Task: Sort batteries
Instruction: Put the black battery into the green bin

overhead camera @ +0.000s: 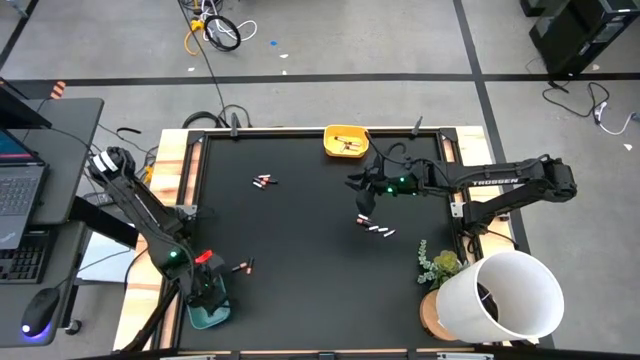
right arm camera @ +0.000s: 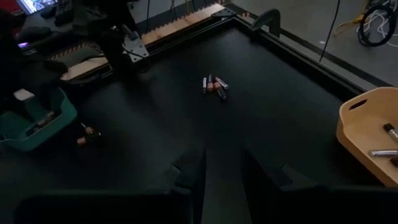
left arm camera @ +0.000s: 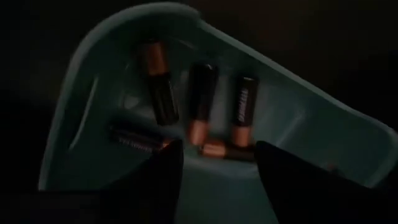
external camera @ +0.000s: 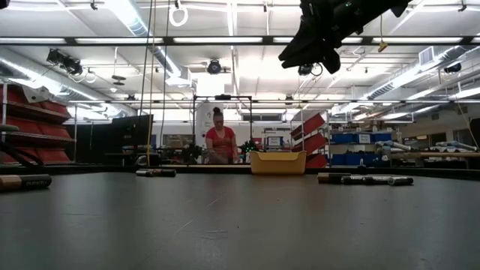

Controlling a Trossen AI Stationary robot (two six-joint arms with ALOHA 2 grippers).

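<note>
My left gripper (left arm camera: 217,168) stands open, pointing down into the teal tray (overhead camera: 208,312) at the table's near left corner. Several copper-and-black batteries (left arm camera: 202,102) lie on the tray's floor, one of them (left arm camera: 227,151) between the fingertips. My right gripper (overhead camera: 362,195) hangs above the table at the right, fingers (right arm camera: 189,168) a little apart, with nothing seen between them. Below it lies a short row of batteries (overhead camera: 375,228). A small group (overhead camera: 263,181) lies at the middle left, and two batteries lie beside the teal tray. The yellow tray (overhead camera: 346,141) at the far edge holds a few batteries.
A white bucket (overhead camera: 510,295) and a small plant (overhead camera: 438,265) stand at the near right corner. The table's raised wooden frame (overhead camera: 178,170) runs along its sides. A laptop and a mouse sit on a desk to the left. A person (external camera: 220,142) sits in the room behind.
</note>
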